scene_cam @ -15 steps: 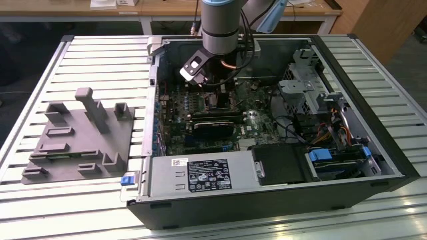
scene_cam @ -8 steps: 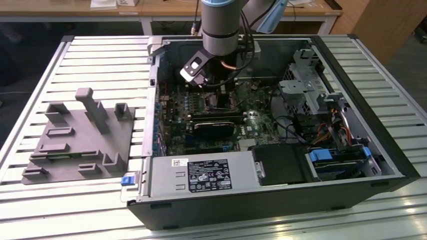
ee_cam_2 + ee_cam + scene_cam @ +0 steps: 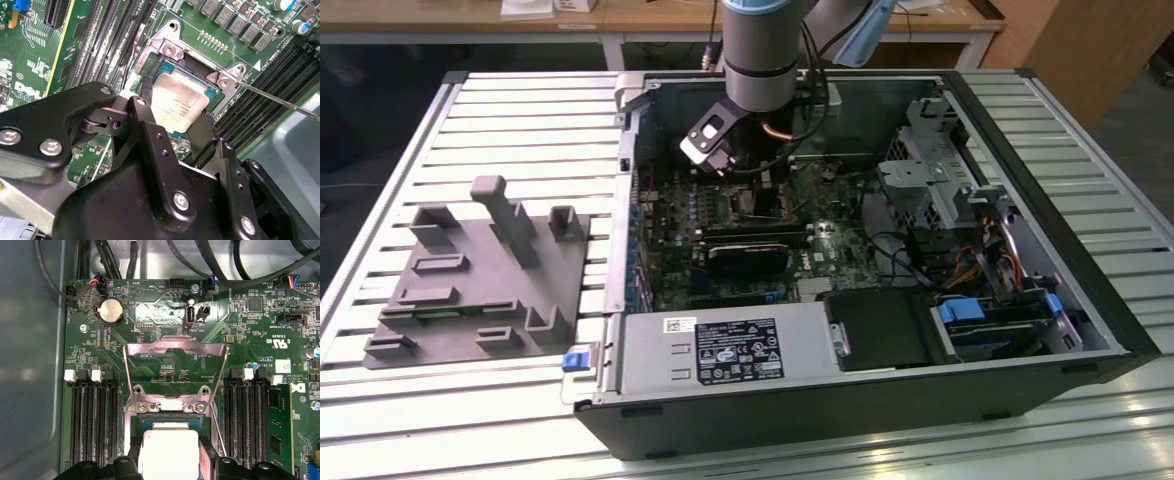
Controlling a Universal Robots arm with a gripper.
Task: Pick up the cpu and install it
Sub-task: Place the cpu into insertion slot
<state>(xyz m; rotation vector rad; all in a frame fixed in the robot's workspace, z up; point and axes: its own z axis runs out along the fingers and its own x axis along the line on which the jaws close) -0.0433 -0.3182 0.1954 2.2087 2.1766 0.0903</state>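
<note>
Fixture plate (image 3: 474,275): grey plastic with upright blocks, lying on the slatted metal table (image 3: 520,110) at the exterior view's left, just beside the case.
Power supply (image 3: 720,350): silvery box with a printed label, set in the case's near side, towards the exterior view's left.
Computer case (image 3: 881,425): black tower laid on its side with the side open. It takes the middle and the exterior view's right of the table, and the green motherboard (image 3: 720,255) faces up inside.
Arm (image 3: 761,50): grey, reaching down from above into the far half of the case, over the motherboard.
Gripper (image 3: 176,112): black, set wide around the cpu (image 3: 175,97). In the second wrist view its two fingers (image 3: 142,115) stand one against each of two opposite edges.
Cpu: silvery square plate held between the fingers, directly over the open socket (image 3: 167,47). Whether it is fully seated cannot be told.
Load plate (image 3: 175,347): bare metal frame, swung up and standing open at one end of the socket.
Lever (image 3: 280,100): thin metal rod running away from a corner of the socket.
Memory slots (image 3: 92,425): long black rows flanking the socket on both sides.
Drive cage (image 3: 927,170): bare metal, at the exterior view's right inside the case, with coloured cables (image 3: 967,265) nearer the camera.
</note>
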